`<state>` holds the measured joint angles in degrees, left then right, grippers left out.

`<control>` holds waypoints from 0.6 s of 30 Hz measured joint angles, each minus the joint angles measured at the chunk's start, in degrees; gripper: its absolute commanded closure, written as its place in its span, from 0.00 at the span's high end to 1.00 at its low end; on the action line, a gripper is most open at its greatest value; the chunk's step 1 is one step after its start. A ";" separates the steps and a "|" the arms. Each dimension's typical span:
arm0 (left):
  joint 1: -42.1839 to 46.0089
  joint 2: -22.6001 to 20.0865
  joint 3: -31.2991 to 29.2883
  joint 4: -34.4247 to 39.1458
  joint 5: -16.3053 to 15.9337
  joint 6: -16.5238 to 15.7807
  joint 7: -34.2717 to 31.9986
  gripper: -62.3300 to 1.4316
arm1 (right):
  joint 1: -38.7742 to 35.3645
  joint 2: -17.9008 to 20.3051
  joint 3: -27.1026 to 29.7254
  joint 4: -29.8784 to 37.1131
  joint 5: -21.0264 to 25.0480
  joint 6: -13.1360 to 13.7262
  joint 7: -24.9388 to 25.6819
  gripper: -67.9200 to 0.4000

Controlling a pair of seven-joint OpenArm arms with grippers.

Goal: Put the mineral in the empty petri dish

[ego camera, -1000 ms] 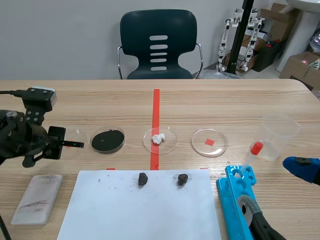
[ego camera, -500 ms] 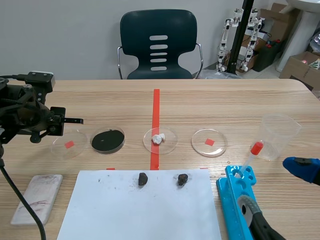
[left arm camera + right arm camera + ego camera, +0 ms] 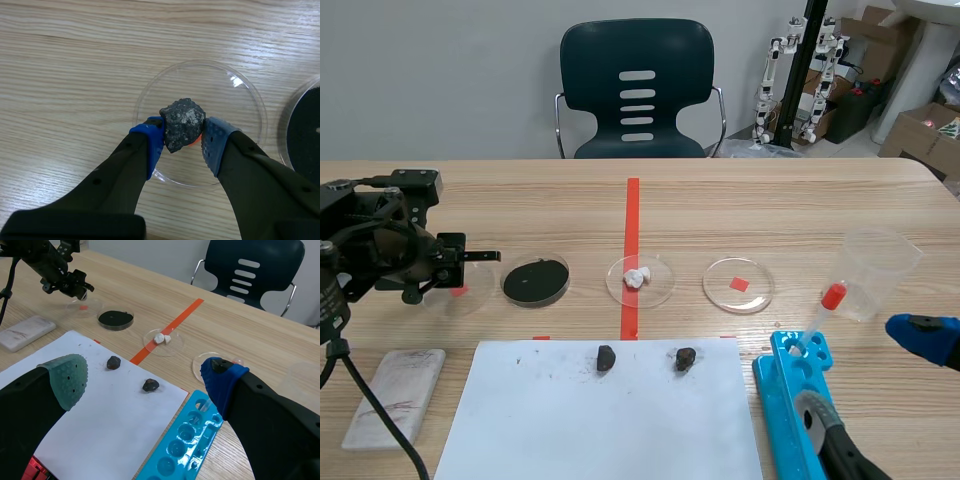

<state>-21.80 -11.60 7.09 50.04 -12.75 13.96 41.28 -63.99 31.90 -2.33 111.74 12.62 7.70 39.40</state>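
My left gripper (image 3: 183,133) is shut on a dark grey, rough mineral (image 3: 182,123), held just above an empty clear petri dish (image 3: 227,100) with a red mark under it. In the scene view that gripper (image 3: 482,257) hangs over the leftmost dish (image 3: 460,292) at the table's left. Two more dark minerals (image 3: 606,357) (image 3: 686,358) lie on the white paper (image 3: 600,420). Another empty dish (image 3: 738,285) sits right of the tape line. My right gripper (image 3: 142,367) is open and holds nothing, low at the right.
A dish of black powder (image 3: 535,281) and a dish with white lumps (image 3: 640,279) stand between the two empty ones. A plastic beaker (image 3: 878,272), a red-capped pipette (image 3: 822,312) and a blue rack (image 3: 800,400) are at the right. A grey slab (image 3: 395,395) lies front left.
My left arm came down a little and shifted right, so the gripper with the mineral now hangs over the leftmost dish. The right arm kept still.
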 measured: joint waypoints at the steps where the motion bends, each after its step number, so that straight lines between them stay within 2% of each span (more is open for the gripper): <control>1: -0.11 0.00 0.00 -0.35 0.00 -0.02 -0.52 0.11 | 0.00 0.00 0.00 0.00 0.00 0.00 0.00 0.70; 9: -3.17 0.33 0.00 -6.01 -0.59 0.00 -2.49 0.11 | 0.00 0.00 0.00 0.00 0.00 0.00 0.00 0.70; 18: -3.78 0.52 0.00 -7.21 -0.81 -0.48 -2.54 0.11 | 0.00 0.00 0.00 0.00 0.00 0.00 0.00 0.70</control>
<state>-25.58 -11.07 7.09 42.83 -13.56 13.47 38.74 -63.99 31.90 -2.33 111.74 12.62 7.70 39.40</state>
